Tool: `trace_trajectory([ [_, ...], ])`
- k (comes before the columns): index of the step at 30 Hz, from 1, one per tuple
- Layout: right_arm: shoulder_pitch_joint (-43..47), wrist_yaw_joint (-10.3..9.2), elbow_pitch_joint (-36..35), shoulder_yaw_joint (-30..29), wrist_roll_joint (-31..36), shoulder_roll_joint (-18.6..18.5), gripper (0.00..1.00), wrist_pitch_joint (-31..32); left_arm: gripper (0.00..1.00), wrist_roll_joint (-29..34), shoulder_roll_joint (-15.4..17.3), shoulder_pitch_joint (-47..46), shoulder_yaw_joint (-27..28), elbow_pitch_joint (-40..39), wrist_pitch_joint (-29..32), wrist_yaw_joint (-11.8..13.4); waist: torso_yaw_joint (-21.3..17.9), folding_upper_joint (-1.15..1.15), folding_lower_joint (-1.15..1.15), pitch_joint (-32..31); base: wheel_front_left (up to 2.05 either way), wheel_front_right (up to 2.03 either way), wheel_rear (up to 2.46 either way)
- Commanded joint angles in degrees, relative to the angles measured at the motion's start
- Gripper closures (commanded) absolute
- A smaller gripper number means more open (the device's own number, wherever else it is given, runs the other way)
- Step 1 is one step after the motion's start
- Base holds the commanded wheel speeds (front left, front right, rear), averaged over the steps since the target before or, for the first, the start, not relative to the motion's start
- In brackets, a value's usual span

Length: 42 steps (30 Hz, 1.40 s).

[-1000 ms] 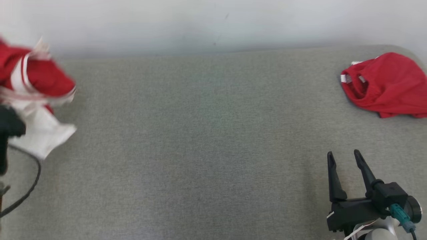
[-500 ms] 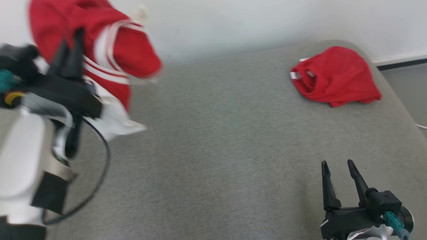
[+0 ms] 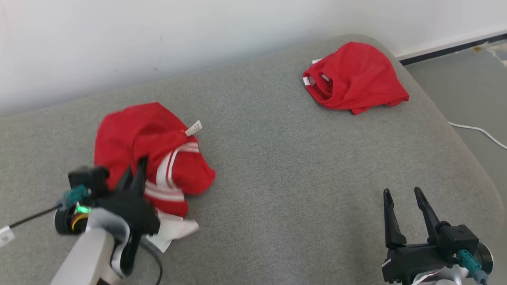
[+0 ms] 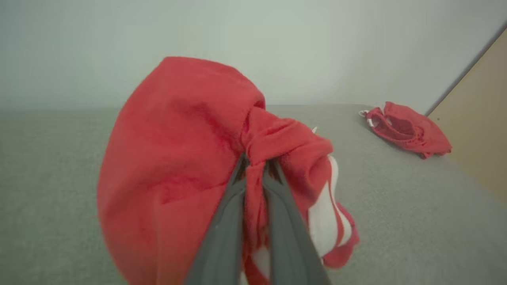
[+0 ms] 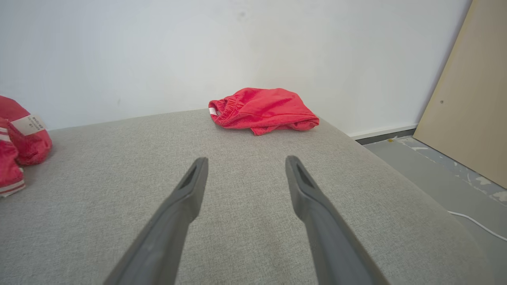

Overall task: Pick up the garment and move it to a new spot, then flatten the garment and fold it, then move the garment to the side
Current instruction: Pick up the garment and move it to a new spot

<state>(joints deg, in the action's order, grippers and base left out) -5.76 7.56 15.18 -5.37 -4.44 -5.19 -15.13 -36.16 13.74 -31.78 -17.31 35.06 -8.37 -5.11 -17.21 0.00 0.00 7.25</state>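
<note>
The garment [image 3: 150, 146], red with white stripes and a white lining, is bunched up at the left middle of the grey padded surface [image 3: 277, 166]. My left gripper [image 3: 136, 172] is shut on a fold of it. In the left wrist view the two fingers pinch red cloth of the garment [image 4: 178, 150] at their tips [image 4: 255, 162], and the rest drapes around them. The garment's edge with a white label shows at the left of the right wrist view [image 5: 20, 142]. My right gripper [image 3: 402, 194] is open and holds nothing at the lower right, low over bare fabric [image 5: 245, 162].
A second red garment [image 3: 356, 77] lies crumpled at the far right corner of the surface [image 5: 263, 111] [image 4: 408, 128]. A white wall runs behind. To the right the surface drops to a grey floor with a white cable [image 3: 475, 130] and a leaning beige board [image 5: 467, 99].
The head camera has turned, so the whole picture has shifted. The left gripper, still shut on the garment, has come down from held high at the left to low over the surface.
</note>
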Motion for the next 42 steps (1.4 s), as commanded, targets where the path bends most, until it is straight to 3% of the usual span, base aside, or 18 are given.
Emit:
trace_trajectory([
  [1, -0.48, -0.14, 0.09, 0.32, -0.1, 0.05, 0.0, 0.0, 1.0, 0.9, 0.81, 1.28, -0.83, 2.5, -0.71, -0.37, 0.05, 0.0, 0.0, 0.38, 0.0, 0.0, 0.0],
  [2, -0.63, -0.14, 0.14, 0.49, -0.02, 0.12, 0.0, 0.0, 1.0, 0.55, 0.31, 1.54, -0.82, 4.03, -1.15, -0.3, 0.19, 0.0, 0.0, 0.36, 0.0, 0.0, 0.0],
  [3, -0.75, -0.14, 0.16, 0.63, 0.03, 0.16, 0.0, 0.0, 0.6, 0.98, 0.12, 1.53, -1.31, 5.1, -1.74, -0.51, 0.34, 0.0, 0.0, 0.28, 0.0, 0.0, 0.0],
  [4, -0.74, -0.14, 0.23, 0.66, 0.02, 0.14, 0.0, 0.0, 0.0, 1.33, -0.09, 1.39, -1.71, 5.99, -2.39, -0.7, 0.54, 0.0, 0.0, 0.08, 0.0, 0.0, 0.0],
  [10, 0.91, -0.14, 0.48, 0.26, -0.3, -0.46, 0.0, 0.0, 0.0, 2.09, -0.98, 0.63, -1.6, 6.53, -6.15, -1.37, 3.0, 0.0, 0.0, -3.43, 0.0, 0.0, 0.0],
  [16, 2.33, -0.14, -0.67, -0.09, -0.76, -0.71, 0.0, 0.0, 0.0, 4.98, 0.52, 2.97, 0.49, 0.7, -6.87, 0.19, 5.44, 0.0, 0.0, -6.87, 0.0, 0.0, 0.0],
  [23, 3.02, -0.14, -3.2, 0.06, -1.04, -0.29, 0.0, 0.0, 0.0, 12.02, 4.21, 8.97, 3.41, -11.9, -6.83, 4.0, 8.35, 0.0, 0.0, -8.8, 0.0, 0.0, 0.0],
  [28, 3.57, -0.14, -4.18, -0.32, -0.92, -0.17, 0.0, 0.0, 0.0, 14.68, 5.19, 14.92, 7.38, -19.9, -6.84, 5.13, 9.84, 0.0, 0.0, -9.32, 0.0, 0.0, 0.0],
  [36, 4.42, -0.14, -4.6, -0.59, -0.75, -0.07, 0.0, 0.0, 0.0, 18.39, 5.93, 25.12, 12.45, -24.37, -6.84, 6.01, 11.2, 0.0, 0.0, -10.03, 0.0, 0.0, 0.0],
  [42, 4.84, -0.14, -4.47, -0.74, -0.63, -0.18, 0.0, 0.0, 0.0, 18.28, 5.15, 30.1, 14.56, -26.15, -6.85, 3.83, 12.24, 0.0, 0.0, -10.36, 0.0, 0.0, 0.0],
])
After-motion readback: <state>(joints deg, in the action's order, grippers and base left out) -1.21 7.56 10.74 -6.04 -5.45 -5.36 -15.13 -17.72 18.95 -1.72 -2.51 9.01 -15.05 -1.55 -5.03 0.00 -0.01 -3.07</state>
